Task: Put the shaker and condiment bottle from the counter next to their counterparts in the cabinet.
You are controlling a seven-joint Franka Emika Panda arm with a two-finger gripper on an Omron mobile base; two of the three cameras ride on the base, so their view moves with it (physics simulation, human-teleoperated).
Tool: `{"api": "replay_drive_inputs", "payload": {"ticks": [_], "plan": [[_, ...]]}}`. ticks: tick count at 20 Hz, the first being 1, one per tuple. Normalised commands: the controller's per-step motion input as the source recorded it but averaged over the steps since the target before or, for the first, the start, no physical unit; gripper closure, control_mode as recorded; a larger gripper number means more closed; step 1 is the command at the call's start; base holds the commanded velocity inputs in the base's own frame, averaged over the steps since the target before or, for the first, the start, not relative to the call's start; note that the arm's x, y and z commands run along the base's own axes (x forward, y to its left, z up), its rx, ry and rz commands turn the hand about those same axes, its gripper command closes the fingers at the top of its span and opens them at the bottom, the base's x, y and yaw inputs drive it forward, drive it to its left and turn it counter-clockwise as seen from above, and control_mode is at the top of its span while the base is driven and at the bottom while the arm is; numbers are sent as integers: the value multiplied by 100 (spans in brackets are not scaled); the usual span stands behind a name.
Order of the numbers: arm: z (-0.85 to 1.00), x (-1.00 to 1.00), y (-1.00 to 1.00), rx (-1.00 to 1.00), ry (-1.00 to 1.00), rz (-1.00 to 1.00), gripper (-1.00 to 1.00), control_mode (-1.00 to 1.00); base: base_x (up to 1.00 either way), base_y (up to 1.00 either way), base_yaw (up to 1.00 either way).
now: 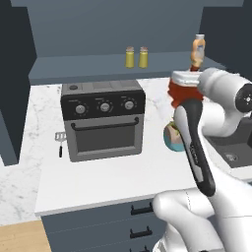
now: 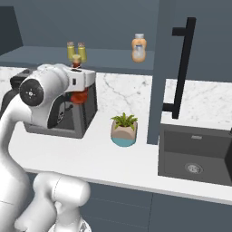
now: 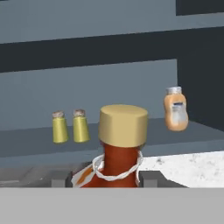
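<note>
Two yellow-green shakers point(image 3: 70, 126) already stand paired on the dark blue-grey cabinet shelf point(image 3: 131, 140), so the gripper point(image 3: 114, 177), clamped on the dark red-brown ridged condiment bottle point(image 3: 119, 162), carries it upright toward the squat orange bottle point(image 3: 176, 110).

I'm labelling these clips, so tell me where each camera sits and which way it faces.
Left base view: behind-left, facing the toaster oven; arm at right.
Right base view: behind-right, facing the sink; arm at left.
Hand view: on the hand, facing the cabinet shelf.
All three share the condiment bottle and orange bottle.

Glossy red-brown condiment bottle point(image 3: 117, 168) (matt tan cap); veined marble counter point(image 1: 113, 179).
</note>
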Motion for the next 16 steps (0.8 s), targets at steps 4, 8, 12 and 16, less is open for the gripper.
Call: {"api": "replay_drive_inputs", "payload": {"ticks": [4,8,12,16], "plan": [[26,24,0,0,0,-17,100,-100,0,0,0],[34,21,-3,0,0,-20,100,-100,0,0,0],[35,26,-9,0,0,-19,100,-100,0,0,0],[11,47,-17,0,-3,-6,100,-100,0,0,0]]}}
